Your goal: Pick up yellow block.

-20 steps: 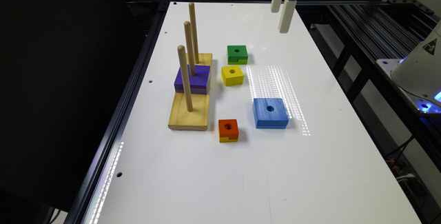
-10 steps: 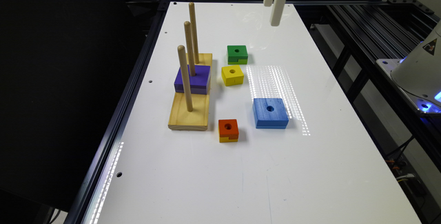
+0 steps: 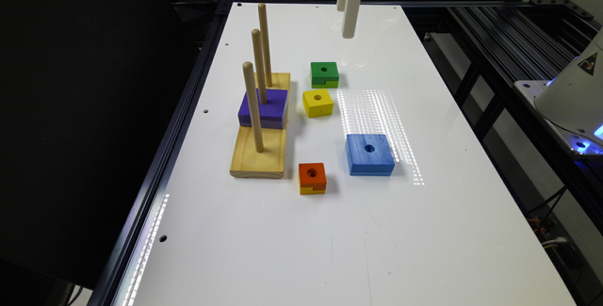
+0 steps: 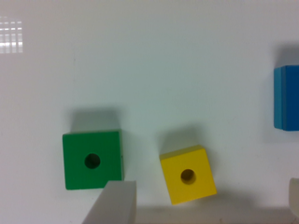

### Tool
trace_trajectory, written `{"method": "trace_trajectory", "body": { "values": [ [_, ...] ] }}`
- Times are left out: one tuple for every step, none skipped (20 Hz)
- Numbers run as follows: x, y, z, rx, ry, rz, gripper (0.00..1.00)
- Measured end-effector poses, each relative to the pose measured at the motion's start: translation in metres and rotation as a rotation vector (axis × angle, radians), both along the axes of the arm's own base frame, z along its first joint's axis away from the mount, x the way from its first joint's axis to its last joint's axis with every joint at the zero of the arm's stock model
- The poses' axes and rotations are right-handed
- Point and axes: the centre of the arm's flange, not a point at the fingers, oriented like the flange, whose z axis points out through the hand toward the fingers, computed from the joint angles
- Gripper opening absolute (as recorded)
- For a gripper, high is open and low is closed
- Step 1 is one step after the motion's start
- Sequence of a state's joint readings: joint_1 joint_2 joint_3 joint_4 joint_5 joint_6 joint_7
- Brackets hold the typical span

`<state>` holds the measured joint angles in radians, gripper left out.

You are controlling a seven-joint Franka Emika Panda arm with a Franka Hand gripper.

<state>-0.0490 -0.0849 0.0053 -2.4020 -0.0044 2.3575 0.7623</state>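
Yellow block (image 3: 318, 102) flat on white tabletop (image 3: 330, 230), free, nothing touching it; round hole in top face. Taken as landmark for the rest. Green block (image 3: 324, 74) just beside it on far side, small gap between. Wooden peg stand (image 3: 260, 148) next to it toward exterior view's left, w/ three upright pegs; purple block (image 3: 263, 108) threaded on middle peg, partly masked by front peg. Blue block (image 3: 370, 154) nearer the camera and toward exterior view's right of yellow block, apart from it. Orange-topped block (image 3: 312, 178) w/ yellow lower layer well nearer the camera, apart.

Hand (image 3: 347, 9) high above tabletop, beyond green block, well off yellow block; upper part cut by frame edge, fingers separable in exterior view. Wrist view: yellow block (image 4: 188, 174) seen whole between two pale fingers (image 4: 114, 203) standing wide apart, nothing between them but the block far below; second finger a mere sliver at frame edge. Green block (image 4: 93, 160) corner covered by the nearer finger; blue block (image 4: 286, 97) cut off at frame edge.
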Motion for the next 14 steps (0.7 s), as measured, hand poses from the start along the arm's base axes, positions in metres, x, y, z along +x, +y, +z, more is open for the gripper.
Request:
{"method": "trace_trajectory", "body": {
  "values": [
    [0.001,0.000,0.000,0.000,0.000,0.000,1.00],
    [0.001,0.000,0.000,0.000,-0.001,0.000,1.00],
    [0.001,0.000,0.000,0.000,-0.001,0.000,1.00],
    [0.001,0.000,0.001,0.000,-0.002,0.000,1.00],
    [0.001,0.000,0.000,0.000,-0.001,0.000,1.00],
    [0.001,0.000,-0.001,0.000,0.001,0.000,1.00],
    [0.001,0.000,-0.003,0.000,0.005,0.000,1.00],
    [0.002,0.000,-0.007,0.000,0.010,0.000,1.00],
    [0.003,0.000,-0.011,0.001,0.012,0.000,1.00],
    [0.004,0.000,-0.016,0.001,0.014,0.000,1.00],
    [0.005,0.000,-0.023,0.001,0.016,0.000,1.00],
    [0.007,0.000,-0.030,0.001,0.018,0.000,1.00],
    [0.008,0.000,-0.037,0.001,0.018,0.000,1.00],
    [0.010,-0.001,-0.043,0.001,0.018,0.000,1.00]
  ]
}}
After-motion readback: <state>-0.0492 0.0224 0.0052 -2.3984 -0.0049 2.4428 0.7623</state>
